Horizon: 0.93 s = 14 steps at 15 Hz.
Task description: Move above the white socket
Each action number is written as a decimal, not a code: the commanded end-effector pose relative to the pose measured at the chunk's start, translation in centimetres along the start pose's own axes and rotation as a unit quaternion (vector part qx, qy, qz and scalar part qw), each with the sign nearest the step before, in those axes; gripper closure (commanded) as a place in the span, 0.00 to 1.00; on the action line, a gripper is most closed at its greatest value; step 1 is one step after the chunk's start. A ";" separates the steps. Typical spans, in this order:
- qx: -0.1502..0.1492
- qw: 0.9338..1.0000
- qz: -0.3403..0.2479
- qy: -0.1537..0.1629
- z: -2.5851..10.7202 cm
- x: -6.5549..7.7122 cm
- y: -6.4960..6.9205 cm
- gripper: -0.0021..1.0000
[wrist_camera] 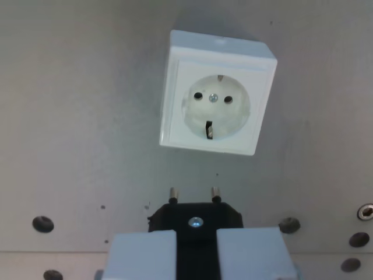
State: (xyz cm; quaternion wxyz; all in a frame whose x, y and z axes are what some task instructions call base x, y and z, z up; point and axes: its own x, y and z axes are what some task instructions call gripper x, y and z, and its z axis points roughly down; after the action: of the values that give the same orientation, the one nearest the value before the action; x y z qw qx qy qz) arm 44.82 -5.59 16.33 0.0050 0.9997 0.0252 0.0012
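A white square socket (216,94) lies on the grey metal plate in the upper middle of the wrist view, its round recess with two holes, a centre screw and earth clips facing the camera. At the bottom edge my gripper (196,248) is shut on a black plug (196,219), whose two metal pins point up toward the socket. The pins end a little below the socket's lower edge and slightly to its left. The light grey fingers (145,254) hide the plug's lower body.
The grey plate (76,116) carries several dark bolt holes along the bottom, such as one at the left (42,223) and one at the right (289,224). A metal threaded insert (365,211) sits at the right edge.
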 end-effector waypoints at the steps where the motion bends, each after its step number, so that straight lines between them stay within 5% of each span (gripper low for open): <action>1: -0.010 0.997 0.051 0.049 1.3 0.0 0.4 1.00; 14: -0.007 0.997 0.064 0.038 4.7 0.9 1.3 1.00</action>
State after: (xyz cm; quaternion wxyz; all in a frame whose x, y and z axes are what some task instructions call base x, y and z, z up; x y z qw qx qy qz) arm 45.45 -6.56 12.25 0.0091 0.9998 -0.0128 0.0127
